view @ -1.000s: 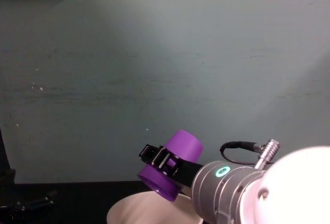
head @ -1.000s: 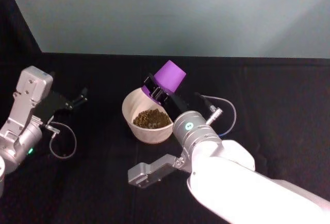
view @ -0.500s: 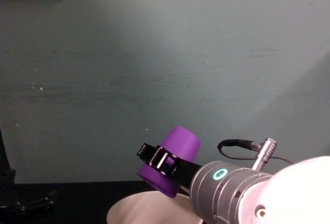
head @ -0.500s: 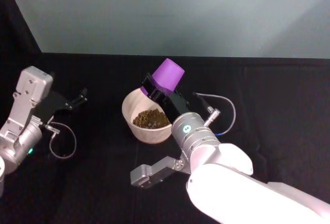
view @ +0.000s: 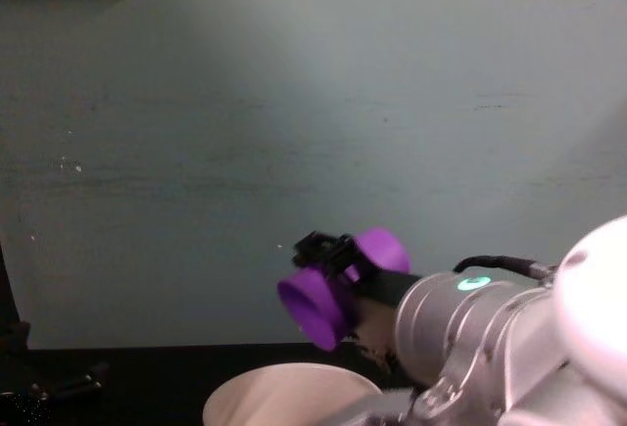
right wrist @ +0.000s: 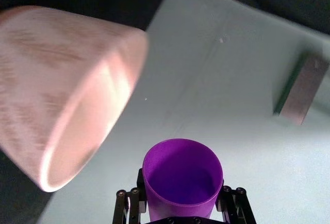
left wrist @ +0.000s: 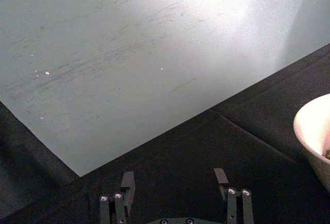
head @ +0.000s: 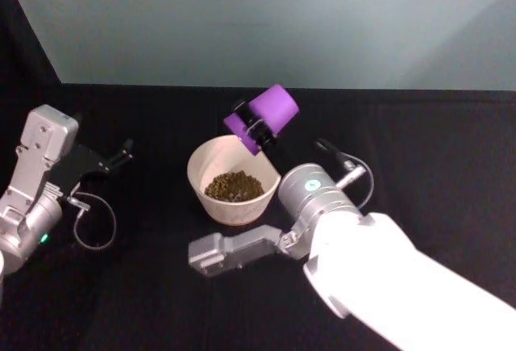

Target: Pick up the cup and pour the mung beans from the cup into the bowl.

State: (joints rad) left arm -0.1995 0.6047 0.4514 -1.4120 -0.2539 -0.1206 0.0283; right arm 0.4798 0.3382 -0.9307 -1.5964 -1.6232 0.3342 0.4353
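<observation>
— Purple cup is clamped in the right gripper, tipped on its side above the far rim of the bowl. Inside looks empty.
— Then right it gently over the beans. Left gripper waits spread apart, well left.

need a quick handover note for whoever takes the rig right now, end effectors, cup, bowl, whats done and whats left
Right end effector: shut on the purple cup, held tipped on its side above the bowl's far rim, mouth facing the robot's left.
Cup: the right wrist view shows its inside with no beans visible.
Bowl: cream-white, standing on the black table at centre, with a pile of mung beans in it.
Left end effector: open, holding nothing, parked low to the left of the bowl.
Done: pick-up and, apparently, the pour.
Left: probably only righting the cup and setting it down.
</observation>
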